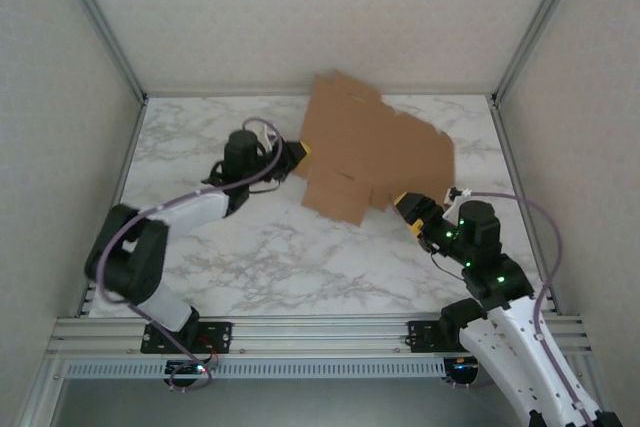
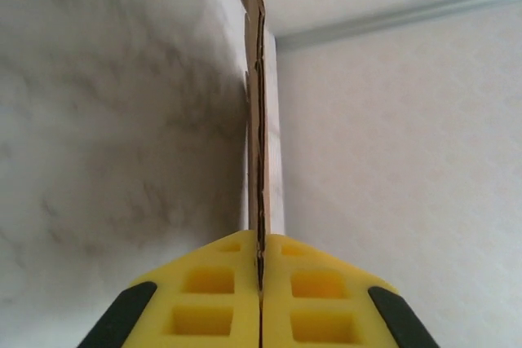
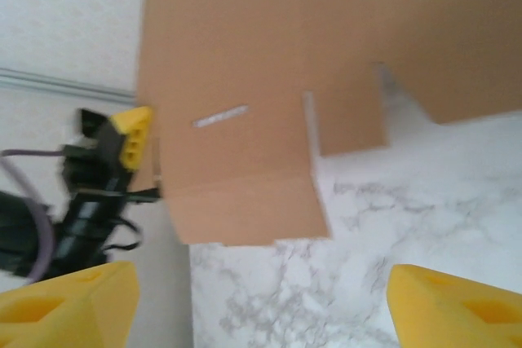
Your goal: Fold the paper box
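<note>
Near right, my right jaws hang released, just short of the paper box (image 1: pixel 370 147), a flat sheet tilted over the far surface (image 1: pixel 250 257). My left jaws clench its left edge. Light, floppy cardboard, I reckon; best gripped beside creases.

From where I stand, no lettering, label, brand mark or number can be read anywhere; the paper box (image 1: pixel 370 142) shows only plain brown cardboard.

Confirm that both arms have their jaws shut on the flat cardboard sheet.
Wrong for one arm. The left gripper has its jaws shut on the cardboard sheet, but the right wrist view shows the right gripper with jaws open, not gripping it.
</note>
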### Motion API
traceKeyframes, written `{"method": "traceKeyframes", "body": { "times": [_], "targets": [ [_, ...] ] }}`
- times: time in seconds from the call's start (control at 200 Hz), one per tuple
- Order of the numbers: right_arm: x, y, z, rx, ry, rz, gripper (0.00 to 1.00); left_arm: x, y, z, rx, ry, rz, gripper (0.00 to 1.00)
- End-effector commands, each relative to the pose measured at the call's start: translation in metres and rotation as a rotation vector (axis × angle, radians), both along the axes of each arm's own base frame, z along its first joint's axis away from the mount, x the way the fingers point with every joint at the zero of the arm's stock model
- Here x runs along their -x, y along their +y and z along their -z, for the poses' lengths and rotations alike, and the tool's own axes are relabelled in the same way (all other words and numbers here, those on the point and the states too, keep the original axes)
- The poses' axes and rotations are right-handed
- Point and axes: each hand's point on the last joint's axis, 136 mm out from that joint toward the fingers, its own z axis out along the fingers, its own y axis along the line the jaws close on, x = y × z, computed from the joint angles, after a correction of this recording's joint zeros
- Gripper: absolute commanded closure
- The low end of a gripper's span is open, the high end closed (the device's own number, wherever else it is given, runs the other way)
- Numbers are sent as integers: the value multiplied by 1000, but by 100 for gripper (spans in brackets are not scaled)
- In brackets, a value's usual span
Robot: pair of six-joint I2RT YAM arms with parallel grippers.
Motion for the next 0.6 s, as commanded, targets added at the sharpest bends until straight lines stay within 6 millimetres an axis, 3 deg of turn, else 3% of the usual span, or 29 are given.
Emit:
{"method": "traceKeyframes", "body": {
  "times": [0.0,0.24,0.34,0.416,0.461,0.591],
  "targets": [
    [6,-24,20,236,52,30,19,9,61,-27,-414,-29,-168,97],
    [-9,-18,7,326,66,-25,18,34,146,-167,-651,-199,-506,94],
    [-14,-19,5,354,67,-21,18,46,167,-216,-740,-254,-614,93],
    [-16,-21,3,373,59,-18,18,54,164,-241,-829,-289,-650,92],
    [-16,-22,4,382,56,-17,18,57,152,-252,-883,-319,-636,88],
    [-16,-22,10,399,60,-26,18,47,108,-250,-1133,-331,-600,85]
  ]
}}
